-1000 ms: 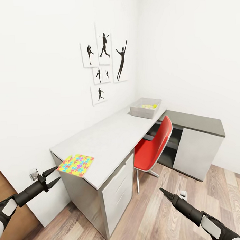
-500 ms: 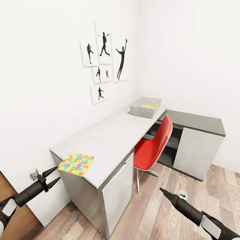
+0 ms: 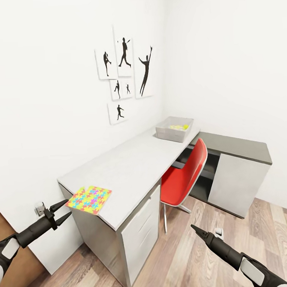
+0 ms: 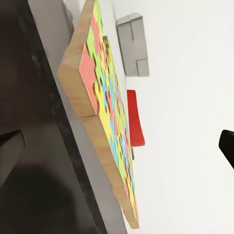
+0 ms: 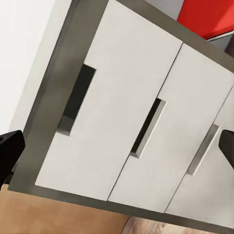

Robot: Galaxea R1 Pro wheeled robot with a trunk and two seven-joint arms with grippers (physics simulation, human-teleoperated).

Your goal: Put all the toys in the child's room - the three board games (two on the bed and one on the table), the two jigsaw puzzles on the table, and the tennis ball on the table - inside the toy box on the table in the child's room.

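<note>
Nearest the robot, the left gripper (image 3: 63, 211) hangs just off the near corner of the counter (image 3: 132, 164), its two fingers spread apart and holding nothing. The right gripper (image 3: 195, 229) hangs low over the wooden floor in front of the counter's drawers (image 5: 141, 131); in the head view its fingers look drawn together to a point, while its own wrist camera shows the tips wide at either edge, so I cannot tell its state, though nothing sits between them.

On the counter's near corner lies a jigsaw puzzle (image 3: 89, 198), flat, just beside the left gripper and not yet gripped. At the counter's far end stands the toy box (image 3: 174, 128), with something yellow inside, too small to name.

Judging by this, part of the tidying is done and this puzzle is left to carry along the counter to the box. The rest of the counter between them looks bare.
</note>
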